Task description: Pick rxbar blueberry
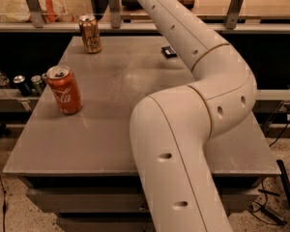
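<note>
The rxbar blueberry (168, 51) is a small flat dark bar lying near the far right of the grey table (111, 124), partly hidden behind my white arm (203, 71). My arm rises from the lower middle of the camera view, bends at the right and runs up past the top edge. The gripper is out of view behind my arm.
A red Coca-Cola can (64, 89) stands at the table's left side. A gold-tan can (90, 33) stands at the far left corner. Several bottles and cans (19, 82) sit on a lower ledge to the left. A railing (63, 27) runs behind the table.
</note>
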Controlling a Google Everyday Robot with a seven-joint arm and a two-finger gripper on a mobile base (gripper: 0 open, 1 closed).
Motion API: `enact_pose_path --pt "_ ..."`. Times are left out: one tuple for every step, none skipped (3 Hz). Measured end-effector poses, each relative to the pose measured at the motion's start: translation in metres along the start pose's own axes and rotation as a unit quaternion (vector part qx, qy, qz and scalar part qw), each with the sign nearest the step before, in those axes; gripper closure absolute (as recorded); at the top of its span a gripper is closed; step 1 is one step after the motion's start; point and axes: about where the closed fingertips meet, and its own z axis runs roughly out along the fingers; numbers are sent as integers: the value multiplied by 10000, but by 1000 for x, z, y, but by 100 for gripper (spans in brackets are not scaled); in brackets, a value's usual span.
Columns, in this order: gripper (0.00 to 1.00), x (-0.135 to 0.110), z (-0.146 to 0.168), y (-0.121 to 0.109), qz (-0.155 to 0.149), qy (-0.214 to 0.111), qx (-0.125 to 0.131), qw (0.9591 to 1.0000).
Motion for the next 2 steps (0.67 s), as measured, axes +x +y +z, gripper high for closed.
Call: enact_pose_path --pt "0 3 9 4 125 -376 -6 9992" --pt "0 8 13 6 244 -615 35 9978"
